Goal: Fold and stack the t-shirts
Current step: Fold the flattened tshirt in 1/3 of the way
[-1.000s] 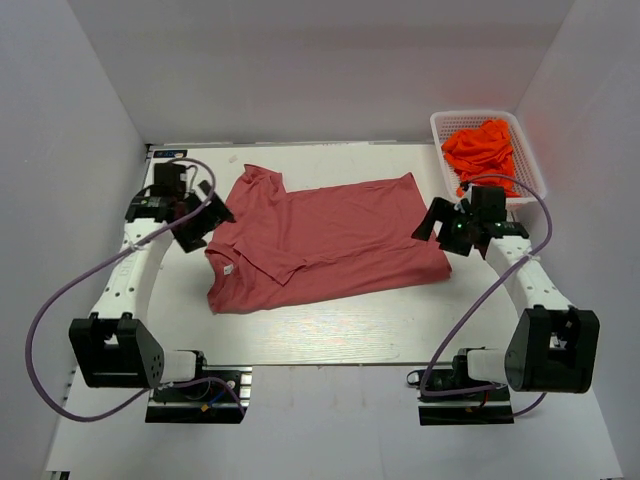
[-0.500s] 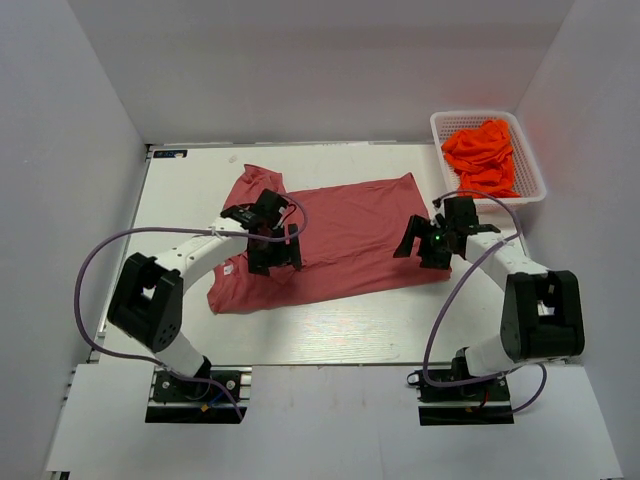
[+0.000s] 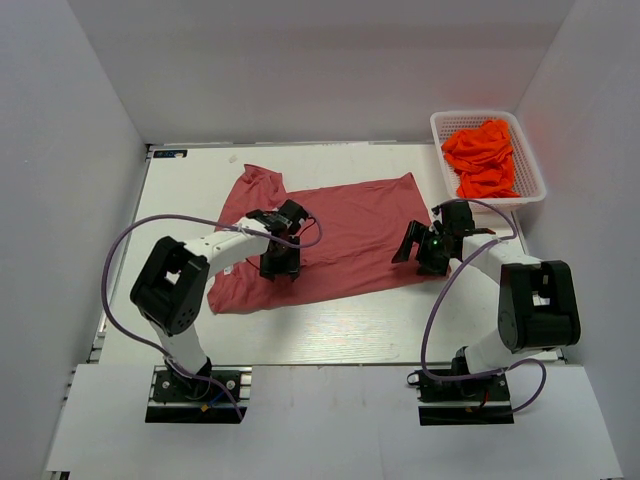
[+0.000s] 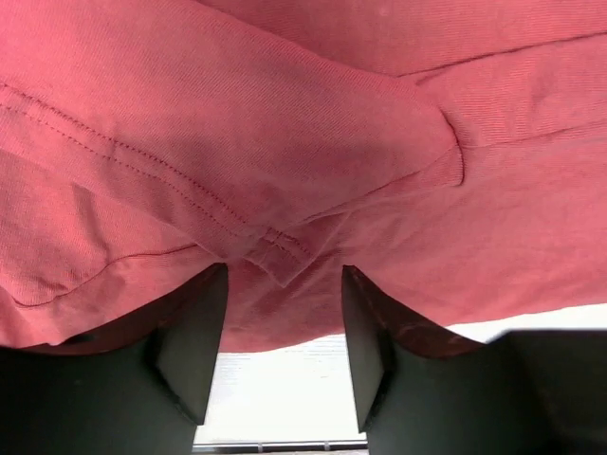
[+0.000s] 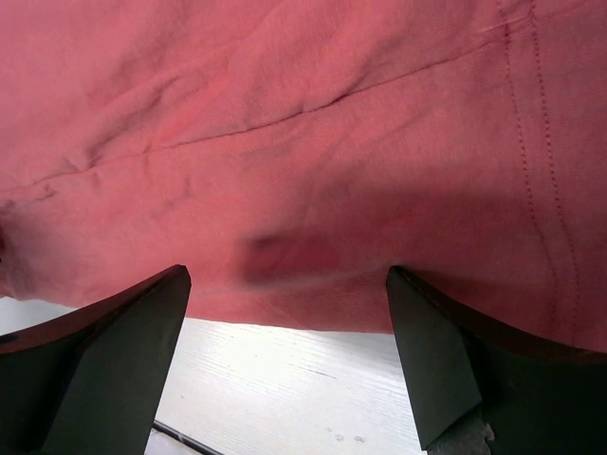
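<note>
Top view: the rose-red t-shirt (image 3: pixel 340 230) lies spread mid-frame on the table (image 3: pixel 330 335), with the orange t-shirts (image 3: pixel 482 155) in the basket (image 3: pixel 447 128) at upper right. We read the left gripper (image 3: pixel 281 263) on its lower left part and the right gripper (image 3: pixel 424 251) at its lower right edge as set for one fold. Left wrist view adds what the top hides: fingers (image 4: pixel 190 346) apart, a seam tip just above the gap, nothing clamped. Right wrist view: fingers (image 5: pixel 114 351) wide apart at the hem.

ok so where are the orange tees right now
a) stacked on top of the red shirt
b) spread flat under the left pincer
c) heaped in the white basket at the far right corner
c: the orange tees lie crumpled in the white basket at the far right, apart from the red shirt, which is spread on the table.
</note>
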Controlling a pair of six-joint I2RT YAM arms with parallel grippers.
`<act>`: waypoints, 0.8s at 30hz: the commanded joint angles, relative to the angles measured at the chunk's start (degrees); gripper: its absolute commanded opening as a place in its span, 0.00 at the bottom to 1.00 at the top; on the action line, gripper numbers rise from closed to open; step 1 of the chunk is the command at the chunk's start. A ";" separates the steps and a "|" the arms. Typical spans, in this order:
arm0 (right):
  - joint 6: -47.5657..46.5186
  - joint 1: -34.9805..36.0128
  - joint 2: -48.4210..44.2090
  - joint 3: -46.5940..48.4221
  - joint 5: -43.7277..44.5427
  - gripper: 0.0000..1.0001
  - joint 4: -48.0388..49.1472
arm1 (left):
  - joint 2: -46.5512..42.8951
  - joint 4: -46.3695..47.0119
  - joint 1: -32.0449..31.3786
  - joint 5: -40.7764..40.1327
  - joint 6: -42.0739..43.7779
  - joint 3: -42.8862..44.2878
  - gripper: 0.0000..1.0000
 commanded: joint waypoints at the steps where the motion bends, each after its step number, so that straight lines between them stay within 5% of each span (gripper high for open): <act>1: 0.42 0.09 1.79 -0.27 0.80 0.90 1.61 | -1.11 0.51 -0.81 -2.42 0.21 -0.07 0.60; 11: 0.16 0.09 -0.58 -1.77 2.12 0.90 0.04 | 2.66 3.24 -1.34 -5.15 -1.64 -0.34 0.44; 19: -0.20 0.09 -1.64 -2.12 3.26 0.90 -0.41 | 2.59 0.69 -1.34 -7.96 -4.28 2.21 0.00; 24: -0.28 0.00 -0.85 -1.86 3.08 0.90 -0.32 | 2.06 -1.76 -1.34 -9.01 -3.23 6.33 0.00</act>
